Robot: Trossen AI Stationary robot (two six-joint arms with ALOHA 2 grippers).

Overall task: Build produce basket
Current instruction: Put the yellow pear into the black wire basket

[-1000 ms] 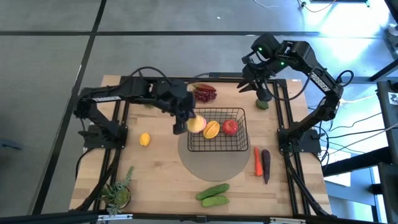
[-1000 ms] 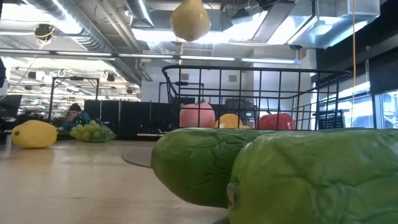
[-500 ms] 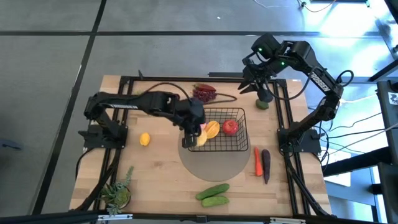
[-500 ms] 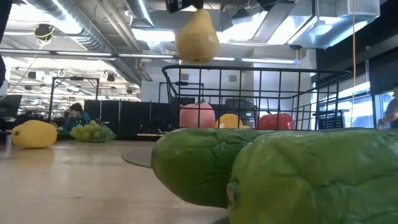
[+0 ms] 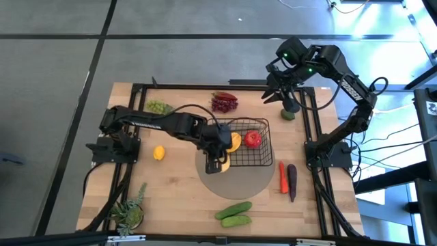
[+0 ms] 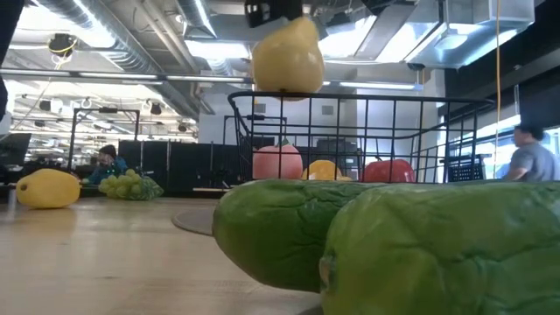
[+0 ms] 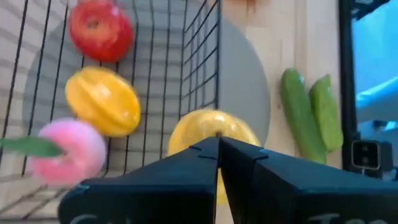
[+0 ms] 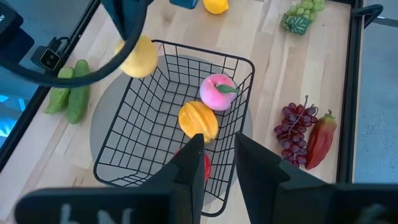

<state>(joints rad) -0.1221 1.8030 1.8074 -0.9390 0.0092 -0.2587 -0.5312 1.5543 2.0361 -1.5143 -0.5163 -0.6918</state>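
Your left gripper (image 5: pixel 220 158), clamped on the pear (image 6: pixel 287 59), hangs over the basket (image 5: pixel 261 159) rim's 7 o'clock corner.

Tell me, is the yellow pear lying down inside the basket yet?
No, the left claw holds the yellow pear up in the air at the rim of the basket, not down inside.

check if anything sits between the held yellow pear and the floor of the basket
Left gripper holds the yellow pear over the basket at its near rim; in the left wrist view that wall's wires cross beneath it, so the wall could catch it.
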